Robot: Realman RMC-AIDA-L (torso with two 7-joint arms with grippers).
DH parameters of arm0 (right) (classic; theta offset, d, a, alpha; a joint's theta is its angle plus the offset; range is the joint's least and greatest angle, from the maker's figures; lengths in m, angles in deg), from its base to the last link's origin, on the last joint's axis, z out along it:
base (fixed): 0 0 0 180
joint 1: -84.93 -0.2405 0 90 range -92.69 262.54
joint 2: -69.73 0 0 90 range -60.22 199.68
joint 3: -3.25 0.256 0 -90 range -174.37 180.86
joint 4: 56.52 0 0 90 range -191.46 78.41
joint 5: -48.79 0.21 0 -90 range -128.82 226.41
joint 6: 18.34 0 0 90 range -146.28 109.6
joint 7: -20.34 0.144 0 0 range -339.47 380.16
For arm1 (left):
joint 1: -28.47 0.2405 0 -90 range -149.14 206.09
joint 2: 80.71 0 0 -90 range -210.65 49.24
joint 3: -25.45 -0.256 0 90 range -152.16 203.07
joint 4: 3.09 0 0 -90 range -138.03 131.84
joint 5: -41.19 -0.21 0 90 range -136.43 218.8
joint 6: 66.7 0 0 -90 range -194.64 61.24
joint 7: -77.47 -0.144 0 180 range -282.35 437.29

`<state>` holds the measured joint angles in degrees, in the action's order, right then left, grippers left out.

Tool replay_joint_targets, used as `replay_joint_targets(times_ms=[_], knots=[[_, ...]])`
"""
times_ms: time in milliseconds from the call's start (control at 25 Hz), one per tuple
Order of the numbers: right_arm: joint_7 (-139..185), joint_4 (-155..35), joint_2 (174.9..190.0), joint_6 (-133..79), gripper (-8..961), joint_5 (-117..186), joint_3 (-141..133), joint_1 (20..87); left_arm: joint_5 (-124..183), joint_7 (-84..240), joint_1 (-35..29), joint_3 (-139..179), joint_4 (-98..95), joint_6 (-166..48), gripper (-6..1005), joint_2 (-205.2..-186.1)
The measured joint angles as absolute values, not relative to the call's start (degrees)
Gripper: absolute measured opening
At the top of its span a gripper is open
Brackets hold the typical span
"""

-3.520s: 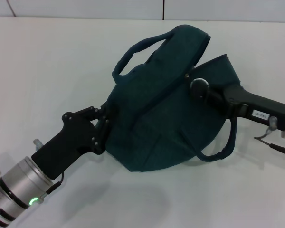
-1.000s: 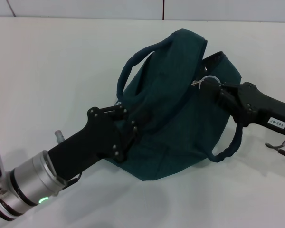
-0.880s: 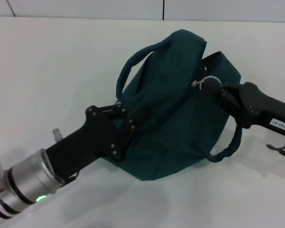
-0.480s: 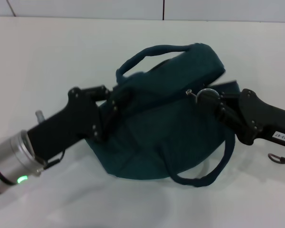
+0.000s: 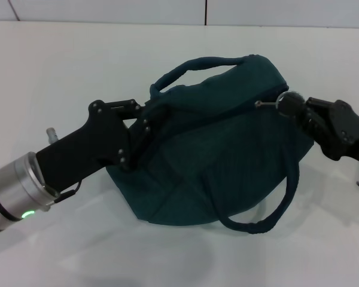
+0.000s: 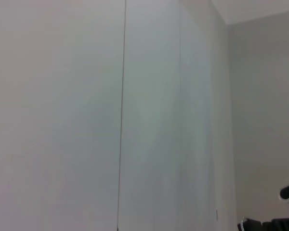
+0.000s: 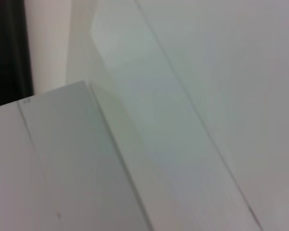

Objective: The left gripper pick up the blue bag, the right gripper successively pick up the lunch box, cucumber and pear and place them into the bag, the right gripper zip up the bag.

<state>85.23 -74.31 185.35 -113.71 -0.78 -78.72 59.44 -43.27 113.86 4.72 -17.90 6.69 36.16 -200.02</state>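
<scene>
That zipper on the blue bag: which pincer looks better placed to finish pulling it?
The right pincer: it is at the zipper ring on the blue bag, while the left pincer grips the bag's other end.

Bulging blue bag [image 5: 215, 167], being zipped

**Count of things on the table**

There is one blue bag [image 5: 227, 161]. It has two handles: one handle [image 5: 191, 67] arches over the top of the bag, and the other handle [image 5: 269, 209] hangs in a loop at the front, low on the right side. One zipper pull [image 5: 264, 103] shows, at the right end of the bag.

There are two grippers: one left gripper [image 5: 145, 128] at the left end of the bag, and one right gripper [image 5: 290, 106] at the right end. One green light [image 5: 27, 213] glows on the left wrist.

There is one white table [image 5: 66, 66] under all of this.

In the two wrist views, mostly pale flat surfaces show, with nothing to count.
</scene>
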Motion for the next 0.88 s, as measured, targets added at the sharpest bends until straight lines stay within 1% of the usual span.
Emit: replay_joint_targets(times_ms=[520,880], knots=[[84.71,-71.69,185.07,-112.82,10,-0.61,-74.01,60.93,-43.44,113.82,6.54,-17.0,9.28,35.52,66,-199.96],[83.7,-71.26,185.04,-111.85,10,-0.78,-72.82,62.81,-42.07,114.15,6.51,-16.11,9.3,35.36,66,-200.0]])
